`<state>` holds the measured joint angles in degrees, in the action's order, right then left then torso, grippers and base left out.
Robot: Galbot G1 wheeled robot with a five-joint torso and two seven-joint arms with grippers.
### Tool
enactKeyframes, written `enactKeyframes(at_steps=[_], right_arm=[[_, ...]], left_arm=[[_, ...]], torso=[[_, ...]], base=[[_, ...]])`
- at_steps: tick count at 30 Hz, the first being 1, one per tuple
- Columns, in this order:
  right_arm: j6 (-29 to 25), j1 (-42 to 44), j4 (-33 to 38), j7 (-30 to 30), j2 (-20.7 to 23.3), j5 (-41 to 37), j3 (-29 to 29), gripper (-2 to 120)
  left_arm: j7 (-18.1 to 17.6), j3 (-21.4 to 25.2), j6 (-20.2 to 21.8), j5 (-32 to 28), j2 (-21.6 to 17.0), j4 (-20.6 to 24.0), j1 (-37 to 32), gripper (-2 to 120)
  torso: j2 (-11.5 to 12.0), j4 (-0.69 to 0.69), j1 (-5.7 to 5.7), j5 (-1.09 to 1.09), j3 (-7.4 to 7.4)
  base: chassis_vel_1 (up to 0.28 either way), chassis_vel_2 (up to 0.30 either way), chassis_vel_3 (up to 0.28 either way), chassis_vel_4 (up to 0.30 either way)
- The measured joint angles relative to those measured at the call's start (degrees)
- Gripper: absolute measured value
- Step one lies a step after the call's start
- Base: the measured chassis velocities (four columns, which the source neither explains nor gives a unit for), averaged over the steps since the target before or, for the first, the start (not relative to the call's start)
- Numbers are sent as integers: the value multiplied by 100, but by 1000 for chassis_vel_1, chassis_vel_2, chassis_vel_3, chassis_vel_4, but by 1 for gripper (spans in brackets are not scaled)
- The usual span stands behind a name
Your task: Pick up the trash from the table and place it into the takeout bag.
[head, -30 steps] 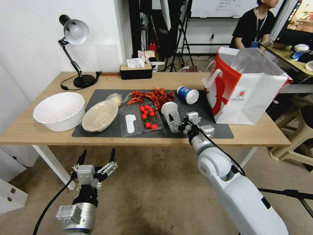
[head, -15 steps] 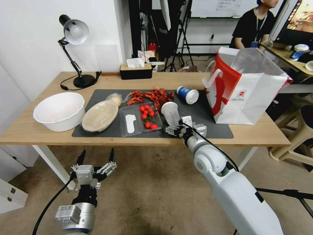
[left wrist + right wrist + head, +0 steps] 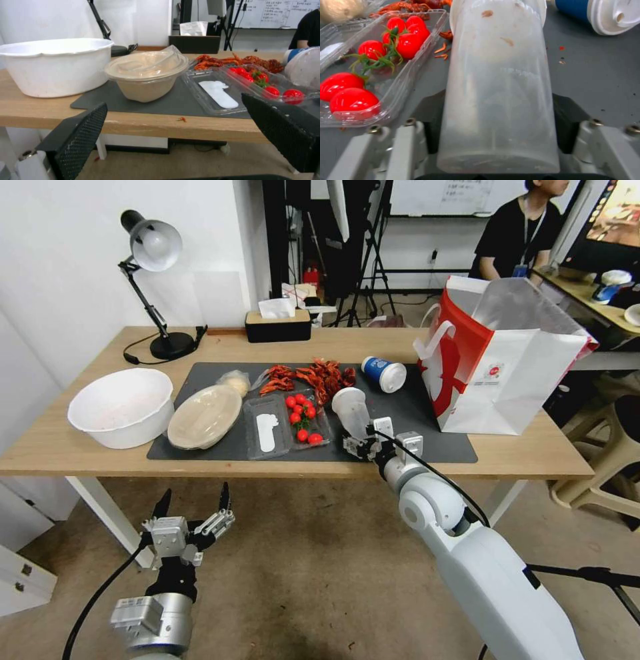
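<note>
- Head view is showing the table [image 3: 80, 450], a long light-wood top that is carrying a dark grey mat [image 3: 440, 443].
- The takeout bag [image 3: 527, 380] is standing upright at the right end of the mat, mouth gaping, taller than everything around it.
- A white bowl [image 3: 120, 407] is sitting at the left, just off the mat.
- The beige lidded container [image 3: 203, 415] is resting beside the bowl, with a clamshell box of cherry tomatoes [image 3: 287, 423] next to it.
- The blue paper cup [image 3: 385, 373] is lying on its side near the bag.
- The clear plastic cup [image 3: 498, 82] is lying tipped over between the tomatoes and the blue cup.
- The right gripper [image 3: 365, 441] is reaching over the table's near edge, its fingers clamping the clear cup's base end from both sides.
- The left gripper [image 3: 192, 505] is held out in front of the table's front edge, fingers spread apart and holding nothing.
</note>
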<state>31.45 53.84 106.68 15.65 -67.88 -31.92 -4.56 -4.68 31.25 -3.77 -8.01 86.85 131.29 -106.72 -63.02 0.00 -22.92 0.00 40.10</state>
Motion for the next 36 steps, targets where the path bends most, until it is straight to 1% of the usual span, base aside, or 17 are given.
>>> enactKeyframes(at_steps=[3, 6, 7, 16, 19, 22, 23, 24, 25, 26, 28, 29, 31, 32, 33, 34, 36], right_arm=[[1, 16, 20, -5, 8, 0, -21, 51], [1, 18, 24, -5, 10, 0, -24, 51], [1, 20, 31, -6, 14, 0, -27, 46], [-41, 35, 143, -35, 65, -2, -120, 46], [-110, 18, 310, -66, 157, 15, -264, 46], [-275, -340, 858, -231, 705, -29, -767, 46], [-275, -340, 858, -231, 705, -29, -767, 46], [-270, -732, 1010, -201, 1008, -299, -938, 46], [-220, -1180, 1052, -58, 1262, -594, -1050, 46], [-220, -1180, 1052, -58, 1262, -594, -1050, 46], [-4, -1958, 870, 410, 1648, -1263, -1095, 46], [-4, -1958, 870, 410, 1648, -1263, -1095, 46], [234, -2383, 676, 1004, 1772, -2022, -1087, 46], [435, -2608, 533, 1427, 1783, -2516, -1061, 46], [435, -2608, 533, 1427, 1783, -2516, -1061, 46], [546, -2741, 396, 1691, 1782, -2774, -1036, 46], [619, -2874, 140, 1978, 1790, -2893, -1005, 46]], left_arm=[[-1, -4, 0, 0, 0, 1, 5, 100], [-1, -4, 0, 0, 0, 1, 6, 100], [-1, -4, 0, 0, 0, 1, 6, 100], [-1, -5, 0, 0, -10, 4, 11, 100], [-2, -4, 0, 0, -15, 4, 15, 100], [-1, -9, -2, 15, -13, 23, 23, 100], [-1, -9, -2, 15, -13, 23, 23, 100], [0, -7, -14, 24, -16, 24, 25, 100], [-3, -4, -34, 28, -16, 18, 31, 100], [-3, -4, -34, 28, -16, 18, 31, 100], [-9, -3, -51, 29, -13, 4, 35, 100], [-9, -3, -51, 29, -13, 4, 35, 100], [-9, -3, -51, 30, -3, 34, 33, 100], [-7, -4, -51, 31, 7, 37, 33, 100], [-7, -4, -51, 31, 7, 37, 33, 100], [-6, -8, -52, 33, 12, 37, 33, 100], [-4, -13, -65, 35, 16, 34, 18, 100]], torso=[[0, 0, 0, 0, 0], [0, 0, 0, 0, 0], [0, 0, 0, 0, 0], [0, 0, 0, 1, 0], [0, 0, 0, 1, 1], [0, 0, 0, -1, 0], [0, 0, 0, -1, 0], [0, -2, 0, 3, 1], [-1, 0, 0, -2, 0], [-1, 0, 0, -2, 0], [-1, 0, 0, 0, 0], [-1, 0, 0, 0, 0], [-1, -1, 0, 3, 0], [-1, 0, 0, 0, 0], [-1, 0, 0, 0, 0], [-1, 1, 0, 1, 0], [-1, 0, -1, 2, 1]], base=[[0, 0, 0, 0], [0, 0, 0, 0], [0, 0, 0, 0], [0, 0, 0, 0], [0, 0, 0, 0], [0, 0, 0, 0], [0, 0, 0, 0], [0, 0, 0, 0], [0, 0, 0, 0], [0, 0, 0, 0], [0, 0, 0, 0], [0, 0, 0, 0], [0, 0, 0, 0], [0, 0, 0, 0], [0, 0, 0, 0], [0, 0, 0, 0], [0, 0, 0, 0]])
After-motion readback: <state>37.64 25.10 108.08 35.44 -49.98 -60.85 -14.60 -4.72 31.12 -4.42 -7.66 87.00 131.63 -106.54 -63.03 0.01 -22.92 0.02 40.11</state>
